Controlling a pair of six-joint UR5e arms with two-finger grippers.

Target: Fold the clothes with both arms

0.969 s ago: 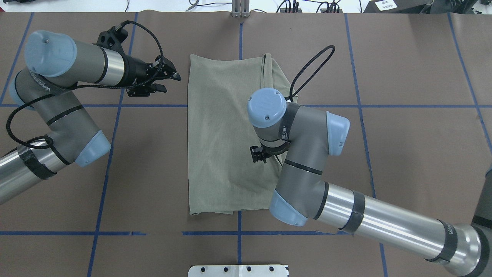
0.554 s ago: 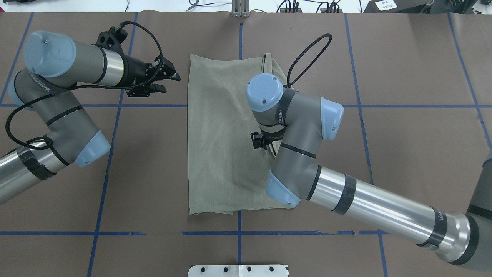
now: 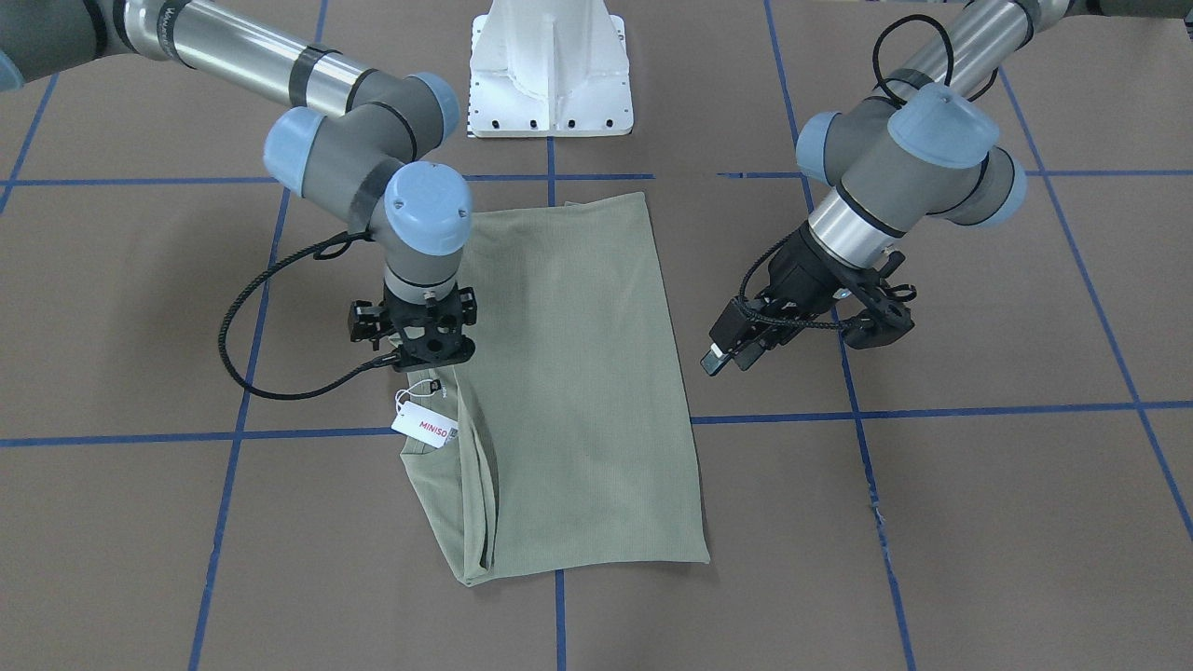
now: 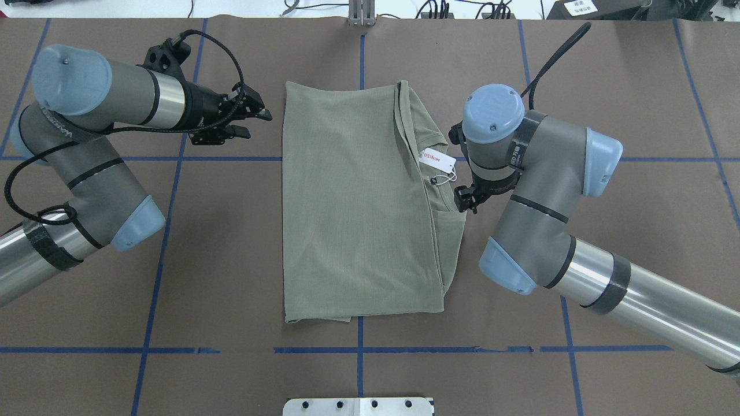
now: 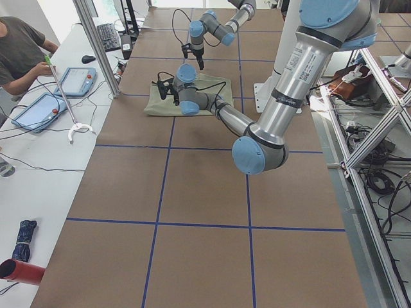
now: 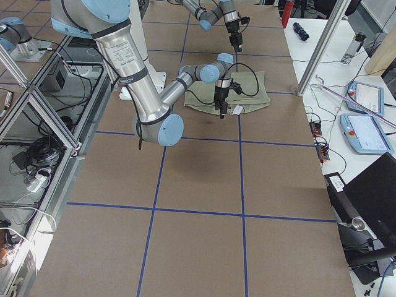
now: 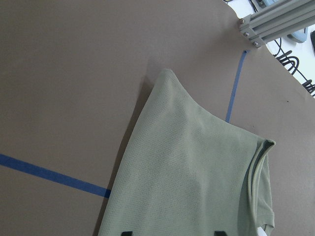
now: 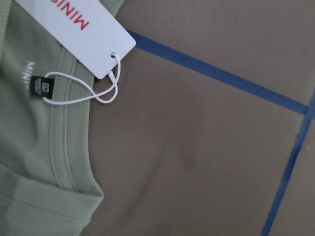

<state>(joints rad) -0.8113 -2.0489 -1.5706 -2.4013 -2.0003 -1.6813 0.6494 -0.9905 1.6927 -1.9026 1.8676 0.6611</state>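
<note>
Green shirt (image 4: 352, 202) flat in the counter's (image 4: 636, 260) middle, folded long and thin. Left fingers (image 4: 257, 125) part open, empty, toward the left edge. Right fingers (image 4: 467, 201) beside the tag (image 4: 437, 159); wide open. Between folds. Likely next: grab one end, fold in half.

My table, with the shirt laid on it.
In the overhead view my brown table (image 4: 607, 86) fills the frame, ruled into large squares by blue tape (image 4: 173, 351). A folded green shirt (image 4: 347, 202) lies flat at centre, long side running up and down the frame. Its white tag (image 4: 437, 160) pokes off its right edge onto the brown. My white base (image 4: 358, 406) sits at bottom centre, apart from the shirt.
</note>
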